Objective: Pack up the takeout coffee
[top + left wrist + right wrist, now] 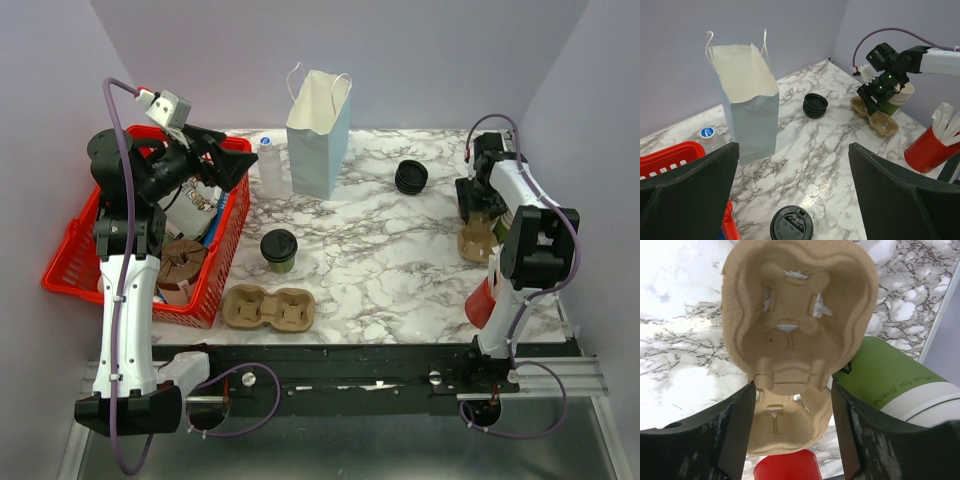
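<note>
Takeout coffee (279, 250) stands upright with its black lid on, mid-tabletop (380, 260). It is just beyond the 2-cup pulp carrier (269, 308) at the near edge, apart from it and not in a socket. I judge that carrier is laid flat there as the coffee's seat, so packing is not yet done.

The paper bag (320, 130) stands upright and mouth open at the back, handles up. It is probably the final container, and it is well apart from the cup.

Left tool (792, 150) hangs raised over the red basket (120, 270) with its jaws wide apart and nothing between them. Its camera looks down past the coffee's lid toward the bag, so it looks parked clear, with room to come down on the cup.

Right tool (792, 385) is at the far right edge, over a second pulp carrier (795, 340). Its 2 fingers (737, 435) stand apart, straddling that carrier's narrow waist, the natural spot for a pinch. Whether the pads press on it or stand just off it, I cannot tell.

The stack of green cups (890, 380) lies touching or just beside this carrier, and the red cup (480, 303) is near it. A loose stack of black lids (411, 177) and a water bottle (270, 165) sit at the back, not needed now.
</note>
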`<action>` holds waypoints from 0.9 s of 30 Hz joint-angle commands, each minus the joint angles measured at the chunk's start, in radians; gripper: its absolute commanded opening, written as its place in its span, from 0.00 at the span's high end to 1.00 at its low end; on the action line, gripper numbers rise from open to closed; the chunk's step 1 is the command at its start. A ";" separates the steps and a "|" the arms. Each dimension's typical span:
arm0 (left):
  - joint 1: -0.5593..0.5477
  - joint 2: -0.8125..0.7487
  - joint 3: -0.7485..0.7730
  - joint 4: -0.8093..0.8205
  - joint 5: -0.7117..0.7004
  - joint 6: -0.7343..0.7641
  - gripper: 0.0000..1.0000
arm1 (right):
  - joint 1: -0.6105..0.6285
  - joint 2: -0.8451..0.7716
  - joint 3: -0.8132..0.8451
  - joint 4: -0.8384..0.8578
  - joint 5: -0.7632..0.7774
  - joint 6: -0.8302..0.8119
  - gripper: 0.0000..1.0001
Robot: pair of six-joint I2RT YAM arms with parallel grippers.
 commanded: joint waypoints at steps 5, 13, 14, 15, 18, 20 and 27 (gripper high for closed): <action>-0.026 0.064 0.084 0.014 -0.069 0.004 0.02 | 0.031 -0.193 0.005 -0.107 -0.237 0.023 0.21; -0.150 0.245 0.256 -0.107 -0.247 0.145 0.02 | 0.252 -0.371 0.002 -0.089 -0.453 -0.046 0.14; -0.167 0.269 0.279 -0.120 -0.307 0.168 0.02 | 0.269 -0.382 0.002 -0.076 -0.483 -0.051 0.14; -0.195 0.327 0.323 -0.146 -0.339 0.190 0.02 | 0.281 -0.402 0.000 -0.069 -0.507 -0.051 0.13; -0.232 0.465 0.418 -0.168 -0.404 0.204 0.04 | 0.315 -0.410 -0.003 -0.063 -0.563 -0.051 0.13; -0.252 0.532 0.461 -0.170 -0.428 0.217 0.05 | 0.315 -0.410 -0.014 -0.060 -0.555 -0.039 0.12; -0.310 0.792 0.632 -0.136 -0.588 0.244 0.06 | 0.315 -0.424 -0.040 -0.052 -0.553 -0.036 0.11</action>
